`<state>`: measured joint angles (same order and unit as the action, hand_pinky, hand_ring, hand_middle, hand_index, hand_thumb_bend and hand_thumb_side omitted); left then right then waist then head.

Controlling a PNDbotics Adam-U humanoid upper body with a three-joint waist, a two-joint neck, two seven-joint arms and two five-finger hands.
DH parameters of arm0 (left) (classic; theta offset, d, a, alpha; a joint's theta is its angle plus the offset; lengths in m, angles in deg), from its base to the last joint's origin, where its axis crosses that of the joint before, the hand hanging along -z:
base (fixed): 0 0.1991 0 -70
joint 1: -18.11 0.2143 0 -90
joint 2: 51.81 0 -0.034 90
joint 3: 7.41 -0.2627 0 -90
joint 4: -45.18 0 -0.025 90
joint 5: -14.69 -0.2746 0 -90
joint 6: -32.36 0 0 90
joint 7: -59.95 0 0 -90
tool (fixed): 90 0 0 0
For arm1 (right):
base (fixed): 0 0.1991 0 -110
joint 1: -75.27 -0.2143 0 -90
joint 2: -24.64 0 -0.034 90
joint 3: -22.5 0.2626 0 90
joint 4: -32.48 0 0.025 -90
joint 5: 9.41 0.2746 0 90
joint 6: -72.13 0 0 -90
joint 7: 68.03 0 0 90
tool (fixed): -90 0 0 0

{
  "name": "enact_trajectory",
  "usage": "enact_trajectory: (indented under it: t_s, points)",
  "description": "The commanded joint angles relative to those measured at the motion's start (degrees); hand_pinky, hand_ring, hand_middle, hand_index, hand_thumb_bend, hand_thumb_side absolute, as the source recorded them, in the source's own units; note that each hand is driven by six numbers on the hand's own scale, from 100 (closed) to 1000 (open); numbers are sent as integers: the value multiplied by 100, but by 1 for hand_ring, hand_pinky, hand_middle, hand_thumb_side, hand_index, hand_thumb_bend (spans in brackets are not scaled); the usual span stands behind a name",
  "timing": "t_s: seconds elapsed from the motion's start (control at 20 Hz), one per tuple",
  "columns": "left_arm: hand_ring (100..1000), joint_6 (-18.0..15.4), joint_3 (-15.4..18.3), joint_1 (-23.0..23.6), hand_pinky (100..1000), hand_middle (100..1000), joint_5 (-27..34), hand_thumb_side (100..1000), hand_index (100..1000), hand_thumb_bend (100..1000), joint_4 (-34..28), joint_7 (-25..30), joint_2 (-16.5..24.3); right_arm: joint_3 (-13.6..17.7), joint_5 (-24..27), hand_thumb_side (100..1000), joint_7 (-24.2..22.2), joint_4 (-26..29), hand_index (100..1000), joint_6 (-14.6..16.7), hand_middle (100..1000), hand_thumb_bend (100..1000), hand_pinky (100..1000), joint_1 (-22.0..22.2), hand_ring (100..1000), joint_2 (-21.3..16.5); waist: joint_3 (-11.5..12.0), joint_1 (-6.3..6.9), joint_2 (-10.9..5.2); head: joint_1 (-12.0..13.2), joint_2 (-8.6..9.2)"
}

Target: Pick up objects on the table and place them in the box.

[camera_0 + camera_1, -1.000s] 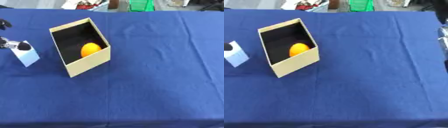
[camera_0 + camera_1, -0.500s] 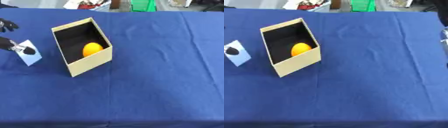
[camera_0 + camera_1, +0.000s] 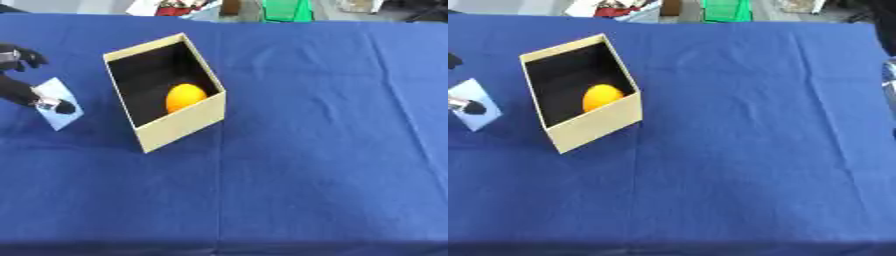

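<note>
An open tan cardboard box [image 3: 180, 125] stands left of the table's middle, with an orange round fruit [image 3: 185, 97] inside on its dark floor. At the far left my left hand [image 3: 16, 89] is open at a pale blue flat piece [image 3: 63, 116], one fingertip [image 3: 58, 105] on its face. The piece is a short way left of the box and apart from it. Only a blurred silver-grey bit of my right arm [image 3: 890, 82] shows at the right edge of the right eye view.
A blue cloth covers the table [image 3: 315, 150]. Beyond its far edge are a green thing [image 3: 284, 10] and some red and white clutter [image 3: 171, 7].
My left hand has edged slightly right toward the box. The box and the fruit have not moved.
</note>
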<state>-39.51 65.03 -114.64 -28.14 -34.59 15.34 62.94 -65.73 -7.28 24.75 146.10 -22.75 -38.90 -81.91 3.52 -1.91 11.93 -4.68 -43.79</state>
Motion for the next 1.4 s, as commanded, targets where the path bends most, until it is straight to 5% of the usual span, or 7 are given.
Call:
enact_trajectory:
  t_s: [0.05,0.85,1.4]
  points:
    - [910,11,94,-136,790,881,-153,613,963,719,133,-35,52,82,-36,867,-11,96,935,-22,793,100,967,-47,1000,-80,-12,3,-69,12,42]
    - [893,24,256,-216,765,845,-288,570,937,543,826,-272,-186,82,-68,875,-96,96,935,-59,791,100,972,-54,1000,9,-97,-30,30,100,178]
    - [801,-14,239,-204,677,652,-79,496,801,327,883,-284,-228,92,-115,874,-92,96,934,-115,790,100,974,-45,1000,49,-104,-19,36,104,194]
